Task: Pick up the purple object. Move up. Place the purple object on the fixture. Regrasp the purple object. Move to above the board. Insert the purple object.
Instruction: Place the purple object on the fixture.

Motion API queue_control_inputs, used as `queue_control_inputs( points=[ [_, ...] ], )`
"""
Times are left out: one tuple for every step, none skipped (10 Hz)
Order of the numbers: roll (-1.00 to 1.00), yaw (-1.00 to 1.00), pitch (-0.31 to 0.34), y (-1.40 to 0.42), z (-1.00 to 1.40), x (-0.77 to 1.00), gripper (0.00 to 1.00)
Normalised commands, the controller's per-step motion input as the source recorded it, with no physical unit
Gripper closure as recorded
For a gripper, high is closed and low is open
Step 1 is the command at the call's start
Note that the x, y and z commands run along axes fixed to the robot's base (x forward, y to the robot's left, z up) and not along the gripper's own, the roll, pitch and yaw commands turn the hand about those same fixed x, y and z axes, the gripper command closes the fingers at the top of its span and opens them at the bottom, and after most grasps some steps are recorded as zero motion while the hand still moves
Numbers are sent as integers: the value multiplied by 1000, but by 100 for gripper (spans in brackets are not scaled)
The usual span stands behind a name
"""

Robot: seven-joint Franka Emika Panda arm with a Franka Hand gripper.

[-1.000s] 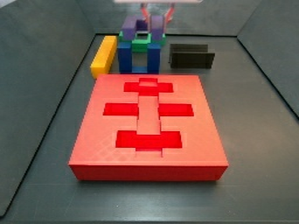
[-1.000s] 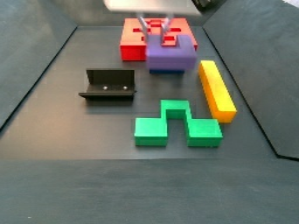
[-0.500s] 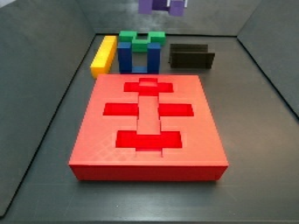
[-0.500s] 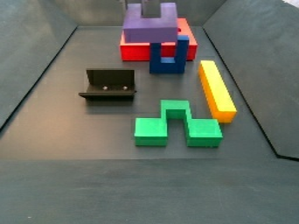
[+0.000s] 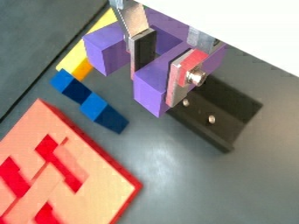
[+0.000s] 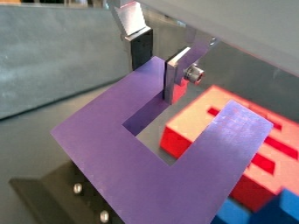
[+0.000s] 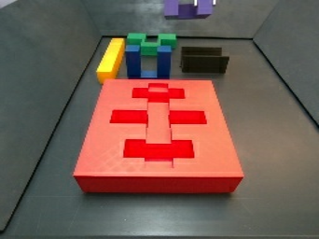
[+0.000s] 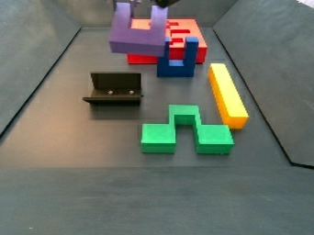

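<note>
Hanging high above the bench, the purple object [image 8: 138, 31] sits clamped in the hand [image 5: 165, 59], and the two silver fingers [image 5: 184, 74] pinch one prong of the U between their dark pads. In both wrist views the grip is plain: one plate lies inside the U's gap, its partner on the outer face, with no daylight between pad and purple.

Take the board [image 7: 156, 138] as the landmark. In a side view [image 8: 182, 41] the purple block hovers in the air at the board's left, clear of everything on the floor (its prongs point upward there). The fixture [image 8: 113, 90], that dark L-shaped bracket, stands on the grey floor left of and nearer than the board, well below the block and empty. The blue block [image 8: 175, 60] stands just off the board's near edge. The yellow bar [image 8: 227, 94] lies right of the blue block, running toward the camera. The green block [image 8: 185, 130] rests nearest the camera, well apart from the board.

From the opposite side, blue [image 7: 151, 62] and green [image 7: 155, 42] line up behind the board's far edge, the yellow bar [image 7: 112, 58] at their left, the fixture [image 7: 206, 61] at their right.
</note>
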Motion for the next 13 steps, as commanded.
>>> queue_control_inputs(
  points=[
    [-1000,-23,-51,140,-37,780,100],
    [-1000,0,-23,171,-6,703,100],
    [-1000,0,-20,220,-40,597,100],
    [-811,0,0,126,-37,654,100],
    [-740,0,0,143,-6,791,100],
    [-663,0,0,86,-103,714,100],
    [-520,0,0,51,-134,697,100],
    [-160,-109,160,109,-209,754,100],
    [0,-177,237,163,-289,760,100],
    [49,-134,294,131,-320,743,100],
    [103,0,240,123,-286,494,100],
    [0,0,191,83,-297,537,100],
    [0,0,174,71,-311,600,100]
  ],
)
